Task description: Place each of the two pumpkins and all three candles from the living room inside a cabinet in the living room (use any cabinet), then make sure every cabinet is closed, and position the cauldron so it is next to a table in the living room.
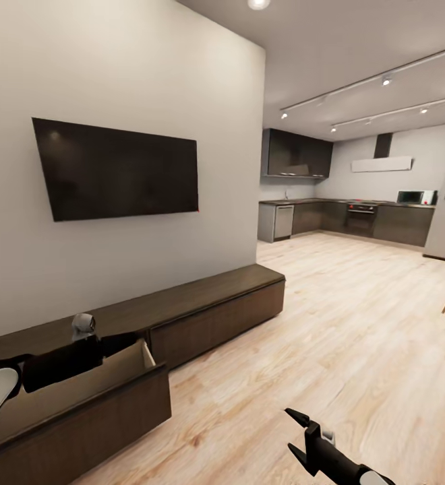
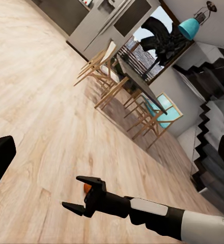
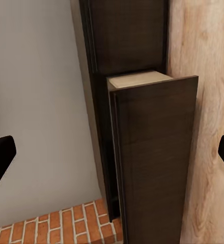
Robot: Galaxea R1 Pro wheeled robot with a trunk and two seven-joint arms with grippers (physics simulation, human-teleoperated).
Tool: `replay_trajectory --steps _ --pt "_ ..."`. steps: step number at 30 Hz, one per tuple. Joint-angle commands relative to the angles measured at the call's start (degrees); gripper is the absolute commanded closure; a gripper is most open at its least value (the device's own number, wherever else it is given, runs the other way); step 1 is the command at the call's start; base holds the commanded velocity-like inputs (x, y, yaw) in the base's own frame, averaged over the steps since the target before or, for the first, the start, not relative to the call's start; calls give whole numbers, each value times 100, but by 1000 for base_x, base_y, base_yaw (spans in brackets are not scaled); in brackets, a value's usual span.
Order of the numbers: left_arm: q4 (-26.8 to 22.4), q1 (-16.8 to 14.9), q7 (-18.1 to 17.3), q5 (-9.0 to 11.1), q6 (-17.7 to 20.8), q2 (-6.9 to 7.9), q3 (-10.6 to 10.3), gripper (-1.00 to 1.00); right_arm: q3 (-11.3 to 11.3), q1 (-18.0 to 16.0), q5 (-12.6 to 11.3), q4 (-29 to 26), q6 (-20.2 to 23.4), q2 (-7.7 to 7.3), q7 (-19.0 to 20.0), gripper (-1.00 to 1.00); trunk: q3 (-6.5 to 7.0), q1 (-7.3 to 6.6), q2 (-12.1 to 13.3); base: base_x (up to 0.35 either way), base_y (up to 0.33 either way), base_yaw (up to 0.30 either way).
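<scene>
Reaching in low at the head view's near edge, the right pincer (image 1: 302, 434) hangs over the pale plank floor (image 1: 357, 337) with its two dark fingers spread apart and nothing between them; the left wrist view catches the same pincer (image 2: 76, 193) from the side, jaws apart, with a small orange object (image 2: 86, 188) on the floor just behind it, too small to identify with certainty. Just to the left, the cabinet (image 1: 202, 306) runs along the grey wall, its near drawer (image 1: 87, 397) pulled out to show a pale, bare interior, while the far front sits flush. The left arm (image 1: 61, 360) lies across the open drawer, its grey wrist knob upright above it; whether the left pincer is spread or pressed together cannot be told, since only dark blurred finger edges border its own camera's picture. The right wrist view looks along the cabinet (image 3: 137, 35) and the pulled-out drawer (image 3: 152, 157), with a patch of red brick (image 3: 56, 226) at the wall's foot. Above the cabinet a black television (image 1: 114, 168) hangs on the wall. Farther back, a dark kitchen (image 1: 347, 215) lines the far wall, and wooden chairs (image 2: 99, 63) ring a dining surface (image 2: 140, 84).
</scene>
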Motion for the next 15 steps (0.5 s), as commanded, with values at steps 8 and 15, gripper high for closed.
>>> replay_trajectory --steps 8,15 --pt "1 -4 -11 7 22 3 -3 -100 -20 -2 -17 8 35 -12 -9 -100 67 -177 319 0 0 -47" --pt "1 -4 -15 9 22 5 -2 -100 -17 -1 -18 11 35 -13 -8 -100 56 -243 439 0 0 -18"
